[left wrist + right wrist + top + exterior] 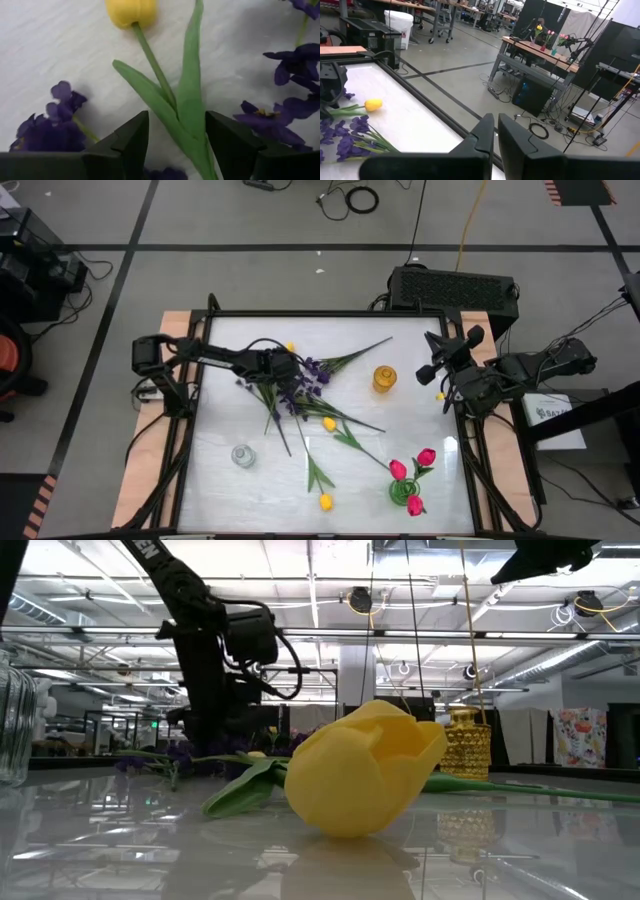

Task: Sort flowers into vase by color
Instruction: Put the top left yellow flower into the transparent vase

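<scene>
Flowers lie scattered mid-table: purple sprigs (310, 375), one yellow tulip (290, 347) and two more (329, 423) (325, 501). My left gripper (285, 368) is open, tilted down over the pile; its fingers stand either side of a yellow tulip's stem and leaves (186, 115), with the head (131, 11) ahead of them. Three pink-red tulips (412, 475) stand in a green vase (405, 492). A gold vase (384, 378) and a clear glass vase (242, 455) stand apart. My right gripper (495, 135) is shut, held high at the right edge. My left gripper has the tulip's long leaf (197, 140) running close along the inner side of one finger (227, 145). I cannot tell whether finger and leaf touch. The stem and leaves lie flat on the table.
The nearest yellow tulip's head (365, 770) lies on its side close to the table's near edge. A black box (455, 285) sits beyond the far right corner. Bare tabletop shows at the near left around the glass vase and at the far right.
</scene>
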### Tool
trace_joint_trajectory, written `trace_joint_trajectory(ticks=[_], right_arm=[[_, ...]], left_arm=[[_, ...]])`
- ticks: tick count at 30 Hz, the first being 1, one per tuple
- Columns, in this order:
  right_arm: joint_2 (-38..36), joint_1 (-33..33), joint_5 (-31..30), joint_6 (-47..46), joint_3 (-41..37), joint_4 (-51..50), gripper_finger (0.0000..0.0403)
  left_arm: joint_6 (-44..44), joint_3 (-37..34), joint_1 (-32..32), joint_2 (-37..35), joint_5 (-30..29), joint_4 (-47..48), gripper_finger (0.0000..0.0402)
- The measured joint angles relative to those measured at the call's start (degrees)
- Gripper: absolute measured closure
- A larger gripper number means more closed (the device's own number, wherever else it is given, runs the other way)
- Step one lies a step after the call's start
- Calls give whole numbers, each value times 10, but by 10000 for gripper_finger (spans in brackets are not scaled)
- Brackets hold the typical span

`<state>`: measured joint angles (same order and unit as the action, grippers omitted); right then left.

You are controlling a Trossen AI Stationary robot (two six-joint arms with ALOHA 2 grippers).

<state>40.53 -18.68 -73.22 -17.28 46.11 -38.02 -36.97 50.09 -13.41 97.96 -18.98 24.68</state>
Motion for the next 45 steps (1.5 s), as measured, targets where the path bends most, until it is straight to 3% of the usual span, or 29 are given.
trace_joint_trajectory(ticks=[6, 17, 26, 30, 35, 39, 43, 45], right_arm=[[0, 0, 0, 0, 0, 0, 385], [0, 0, 0, 0, 0, 0, 385], [0, 0, 12, -5, 0, 0, 385], [0, 0, 48, -5, 0, 0, 385], [-1, 0, 58, -4, 0, 9, 385], [-10, 0, 59, 43, 0, 89, 385], [-17, 0, 70, 172, 1, 279, 385], [-16, 0, 115, 248, 8, 391, 385]], left_arm=[[30, 2, -8, 14, 7, -17, 230], [59, 17, -9, -4, -29, -55, 388], [92, 47, -8, -89, -39, -28, 383], [130, 51, -8, -176, -70, -19, 389], [206, 51, 4, -304, -61, -69, 390], [266, 52, 27, -382, -11, -159, 391], [308, 52, 53, -428, 21, -241, 391], [325, 52, 64, -441, 27, -273, 391]])
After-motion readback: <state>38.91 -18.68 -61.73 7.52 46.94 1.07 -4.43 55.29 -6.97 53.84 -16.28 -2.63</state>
